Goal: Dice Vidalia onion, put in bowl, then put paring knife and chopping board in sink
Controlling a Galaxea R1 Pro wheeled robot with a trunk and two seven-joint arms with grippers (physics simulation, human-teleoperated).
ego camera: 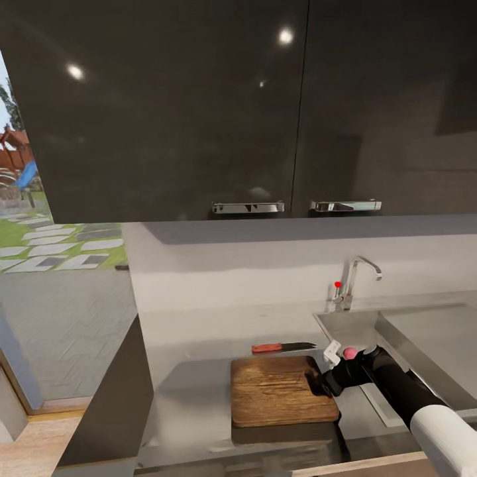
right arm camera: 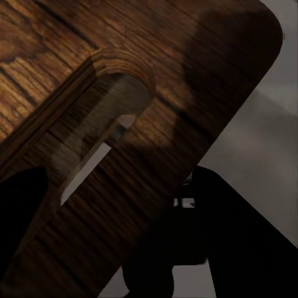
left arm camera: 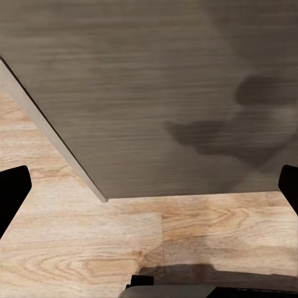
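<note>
Two sets of fingers, in very different spots. Left fingers [left arm camera: 11,198] hang low, facing a grey cabinet front [left arm camera: 155,81] and pale wood floor [left arm camera: 74,248]. They are spread wide with nothing between them, and have no part in this step.

On the bench [ego camera: 192,344], the board [ego camera: 281,391] lies flat-looking near the front edge, with the knife [ego camera: 283,346] just behind it, apart from it, its red handle toward the left.

Right fingers [right arm camera: 248,248] sit at the board's right end, by the handle slot. In the wrist view one dark finger shows on either side of the rounded corner, so they straddle the wood, but I cannot tell whether they are clamped on it or only hovering.

Onion [ego camera: 349,353] — whole, uncut — shows just behind the right wrist, near the bench strip between board and sink [ego camera: 430,338]. Whether it rests on the bench or against the arm is unclear. Tap [ego camera: 358,271] stands behind the basin's left corner.

Judgement: the onion is out of the sink and the step in hand is moving the board.
- Any nudge of the board should be small and level, keeping it off the knife.
- The wrist should clear the onion before swinging, as a round thing rolls easily.
- The onion is best set mid-board, away from the slot.
</note>
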